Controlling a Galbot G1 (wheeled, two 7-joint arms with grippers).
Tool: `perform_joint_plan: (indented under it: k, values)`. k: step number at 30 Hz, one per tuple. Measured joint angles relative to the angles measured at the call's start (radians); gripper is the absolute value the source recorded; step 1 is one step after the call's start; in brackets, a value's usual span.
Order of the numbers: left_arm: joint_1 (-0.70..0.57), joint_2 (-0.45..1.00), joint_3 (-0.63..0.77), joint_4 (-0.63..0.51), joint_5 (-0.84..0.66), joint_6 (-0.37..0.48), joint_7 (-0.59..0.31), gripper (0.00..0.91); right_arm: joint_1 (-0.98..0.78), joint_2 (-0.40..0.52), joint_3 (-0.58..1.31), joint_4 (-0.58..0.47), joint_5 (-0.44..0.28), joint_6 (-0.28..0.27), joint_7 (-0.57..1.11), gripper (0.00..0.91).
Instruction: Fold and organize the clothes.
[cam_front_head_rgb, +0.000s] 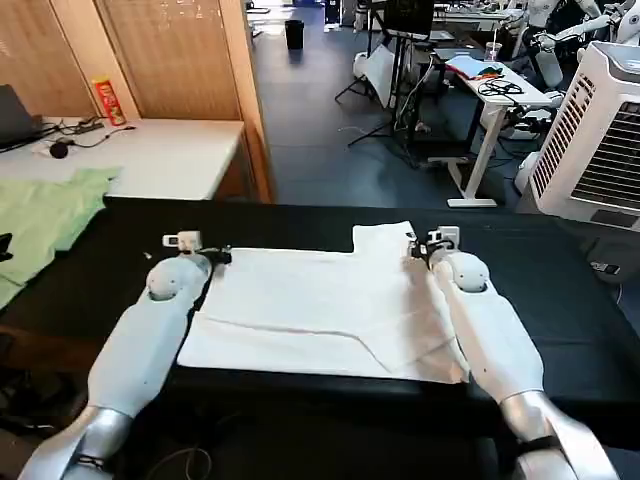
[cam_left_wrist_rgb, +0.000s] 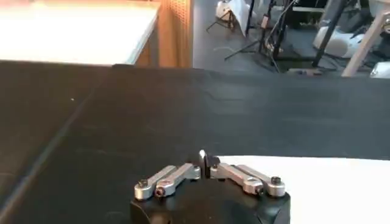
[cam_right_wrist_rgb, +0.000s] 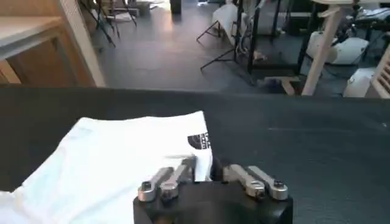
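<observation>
The white T-shirt (cam_front_head_rgb: 320, 300) lies partly folded on the black table (cam_front_head_rgb: 300, 218), with one sleeve pointing to the far side. My left gripper (cam_front_head_rgb: 218, 256) is at its far left corner. In the left wrist view this gripper (cam_left_wrist_rgb: 205, 163) is shut, with a bit of the shirt's (cam_left_wrist_rgb: 317, 182) white edge pinched between the tips. My right gripper (cam_front_head_rgb: 416, 250) is at the far right, beside the sleeve. In the right wrist view it (cam_right_wrist_rgb: 204, 173) is closing on a strip of the shirt (cam_right_wrist_rgb: 122, 158), just below a small black print (cam_right_wrist_rgb: 198, 141).
A pale green garment (cam_front_head_rgb: 40, 215) lies at the table's left end. Behind it is a white table (cam_front_head_rgb: 160, 155) with a red can (cam_front_head_rgb: 108, 100). A white slatted appliance (cam_front_head_rgb: 600, 130) stands at the back right. Bare black table surrounds the shirt.
</observation>
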Motion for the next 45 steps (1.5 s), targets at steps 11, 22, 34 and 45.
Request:
perform_joint_plan:
  k: [11, 22, 34, 45]
  values:
    - [0.042, 0.041, -0.019, -0.101, -0.003, 0.003, -0.011, 0.098, -0.099, -0.077, 0.031, 0.199, 0.089, 0.06, -0.03, 0.107]
    - [0.186, 0.149, -0.08, -0.382, -0.099, 0.022, -0.034, 0.098, -0.301, -0.187, 0.096, 0.521, 0.149, 0.011, -0.004, 0.107]
    - [0.501, 0.259, -0.207, -0.676, -0.103, 0.013, -0.015, 0.098, -0.481, -0.211, 0.125, 0.706, 0.139, -0.028, 0.026, 0.371]
    - [0.53, 0.235, -0.199, -0.69, -0.072, 0.019, -0.02, 0.098, -0.395, -0.163, 0.095, 0.559, 0.137, 0.001, -0.022, 0.878]
